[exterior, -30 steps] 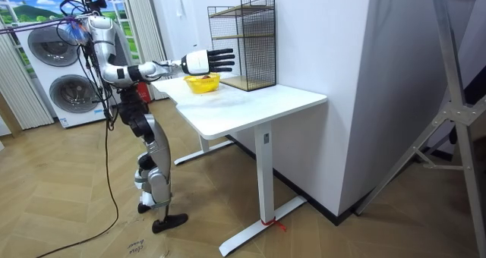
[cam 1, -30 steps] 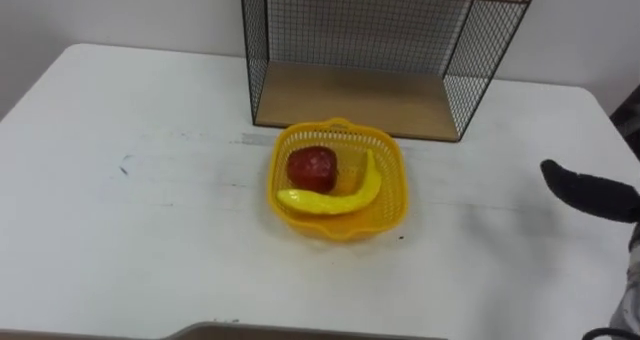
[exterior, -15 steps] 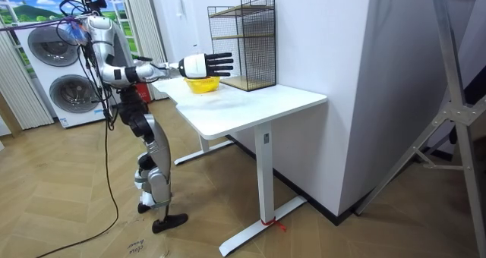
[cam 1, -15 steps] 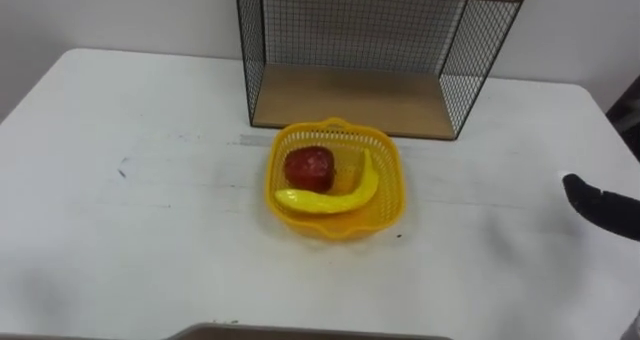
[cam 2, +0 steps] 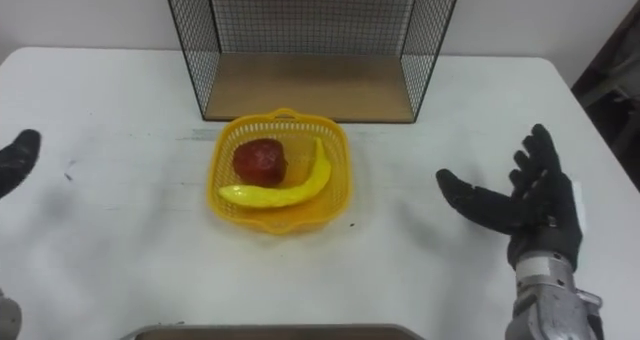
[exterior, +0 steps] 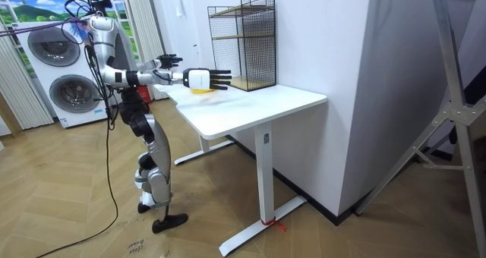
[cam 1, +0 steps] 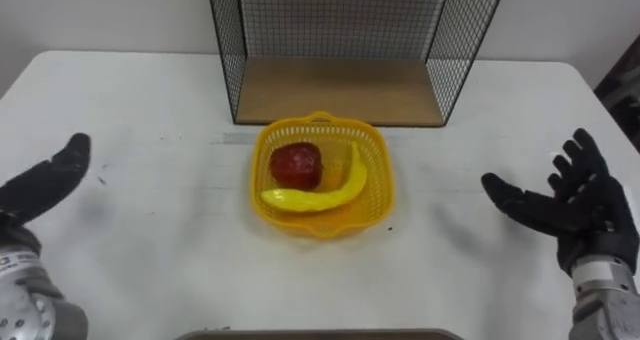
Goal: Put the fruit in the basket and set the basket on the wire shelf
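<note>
Newly brought in, fingers spread and gripping nothing: right hand at the right, left hand at the left edge, both over the white table and well apart from the yellow basket between them. Already holds the red apple and the banana, sits just near of the wire shelf, so likely sets up a two-handed lift onto its wooden board. No legible brand, label or writing anywhere.

The left hand and right hand are showing black fingers on grey metal wrists. The body is gleaming silver, with dark joints.
</note>
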Motion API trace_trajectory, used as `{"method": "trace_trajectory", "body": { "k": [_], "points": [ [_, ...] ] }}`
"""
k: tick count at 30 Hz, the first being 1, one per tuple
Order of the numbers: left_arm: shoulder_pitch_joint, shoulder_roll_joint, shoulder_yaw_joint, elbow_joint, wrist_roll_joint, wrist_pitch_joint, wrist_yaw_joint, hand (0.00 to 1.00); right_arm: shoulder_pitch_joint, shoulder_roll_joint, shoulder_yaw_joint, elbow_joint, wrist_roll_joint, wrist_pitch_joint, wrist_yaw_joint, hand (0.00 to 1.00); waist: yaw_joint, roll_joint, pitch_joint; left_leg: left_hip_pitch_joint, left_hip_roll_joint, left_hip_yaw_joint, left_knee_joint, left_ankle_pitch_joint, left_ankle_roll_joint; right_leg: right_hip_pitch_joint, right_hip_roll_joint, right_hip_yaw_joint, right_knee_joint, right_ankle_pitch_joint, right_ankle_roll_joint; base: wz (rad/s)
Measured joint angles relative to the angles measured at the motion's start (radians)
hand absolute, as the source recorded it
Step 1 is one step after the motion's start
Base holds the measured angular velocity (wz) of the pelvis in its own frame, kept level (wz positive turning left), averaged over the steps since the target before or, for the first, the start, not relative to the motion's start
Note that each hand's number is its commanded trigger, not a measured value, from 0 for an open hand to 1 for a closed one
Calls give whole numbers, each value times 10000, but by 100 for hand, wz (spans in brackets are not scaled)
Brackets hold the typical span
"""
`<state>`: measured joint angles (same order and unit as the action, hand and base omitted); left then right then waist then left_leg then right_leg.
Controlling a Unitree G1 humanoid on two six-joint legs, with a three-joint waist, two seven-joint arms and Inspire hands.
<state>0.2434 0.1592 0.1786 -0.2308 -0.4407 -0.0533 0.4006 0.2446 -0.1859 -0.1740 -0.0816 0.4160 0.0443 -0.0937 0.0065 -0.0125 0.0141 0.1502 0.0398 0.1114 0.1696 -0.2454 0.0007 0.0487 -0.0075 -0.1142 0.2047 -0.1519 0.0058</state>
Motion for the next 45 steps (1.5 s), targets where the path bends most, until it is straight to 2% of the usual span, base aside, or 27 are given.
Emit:
{"method": "trace_trajectory", "body": {
  "k": [1, 5, 7, 13, 22, 26, 28, 36, 45],
  "points": [
    [-1, -4, -118, 61, -105, 0, -433, 0, -44, 4, 0, 36, 175, -1, 181, 0, -3, 1, 1, 0, -3, 35, -13, 0, 0, -8, -3, 2, -3, 0, 0, 0],
    [-19, -24, -415, 322, -410, 16, -1299, 0, -305, 56, 57, 171, 531, -1, 432, 0, -13, 9, -3, 2, 9, 60, -17, 0, 0, -10, 18, 26, -11, 0, 0, 0],
    [-93, -178, -509, 697, -407, 42, -1768, 0, -433, 208, 56, 177, 616, -5, 639, 0, -34, 52, -27, 2, 15, 58, -2, 0, 0, -3, 25, 25, -15, 1, -2, 0],
    [-157, -340, -665, 1152, -408, 197, -2578, 0, -464, 393, 380, 485, 864, -30, 1315, 0, -49, 113, -54, -7, 22, 33, 36, 0, 0, 3, 25, -3, -13, 10, -16, 0],
    [-480, -391, -1126, 1517, -590, 394, -3651, 0, -523, 474, 936, 706, 1396, -28, 1865, 0, -16, 139, -73, 11, 43, 50, 12, -1, -1, -32, 49, 33, 87, 17, -27, 0],
    [-514, -469, -1236, 1750, -577, 611, -3932, 0, -661, 484, 1130, 705, 1499, -27, 2020, 0, -11, 136, -73, -24, 51, 180, 35, 0, -2, -180, 64, 160, 171, 24, -37, -11],
    [-514, -527, -1253, 1757, -577, 789, -4105, 0, -665, 622, 1158, 703, 1496, -26, 2118, 0, -20, 118, -84, -44, 54, 213, 41, -1, -2, -200, 72, 195, 179, 24, -37, -5],
    [-515, -539, -1503, 1769, -588, 835, -4210, 0, -688, 656, 1412, 696, 1505, -26, 2290, 0, -22, 101, -78, -28, 54, 241, 54, 0, -2, -273, 83, 294, 219, 24, -37, -3],
    [-548, -577, -2201, 2325, -612, 832, -4338, 0, -698, 670, 1770, 698, 1888, -26, 2506, 0, -23, -67, 3, -12, 54, 288, 53, 1, -3, -228, 90, 300, 161, 27, -42, 0]
  ]
}}
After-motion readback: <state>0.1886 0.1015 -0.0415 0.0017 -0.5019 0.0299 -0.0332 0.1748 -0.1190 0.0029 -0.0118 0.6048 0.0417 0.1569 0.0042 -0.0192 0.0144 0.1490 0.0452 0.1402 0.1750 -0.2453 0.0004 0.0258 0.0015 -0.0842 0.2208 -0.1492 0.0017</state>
